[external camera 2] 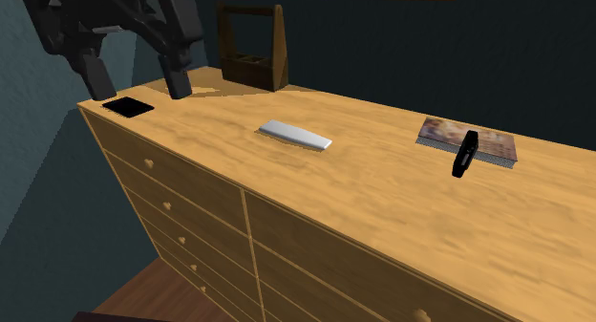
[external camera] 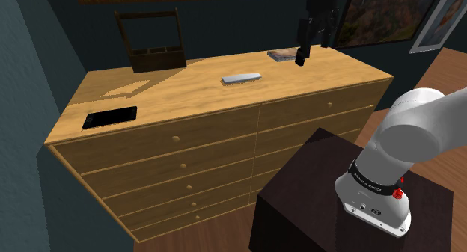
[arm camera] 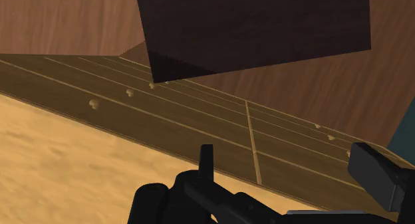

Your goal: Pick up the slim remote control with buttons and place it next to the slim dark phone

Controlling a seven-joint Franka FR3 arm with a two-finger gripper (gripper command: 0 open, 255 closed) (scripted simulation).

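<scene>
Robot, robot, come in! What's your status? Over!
Fingers open, empty. Remote flat on dresser, untouched. Nothing between it and phone.

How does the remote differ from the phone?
The remote is light grey, the phone black. The remote is a narrow bar, the phone a wider rectangle. The remote lies mid-top, the phone near the end at the shoulder view's left. Both lie flat on the dresser.
</scene>
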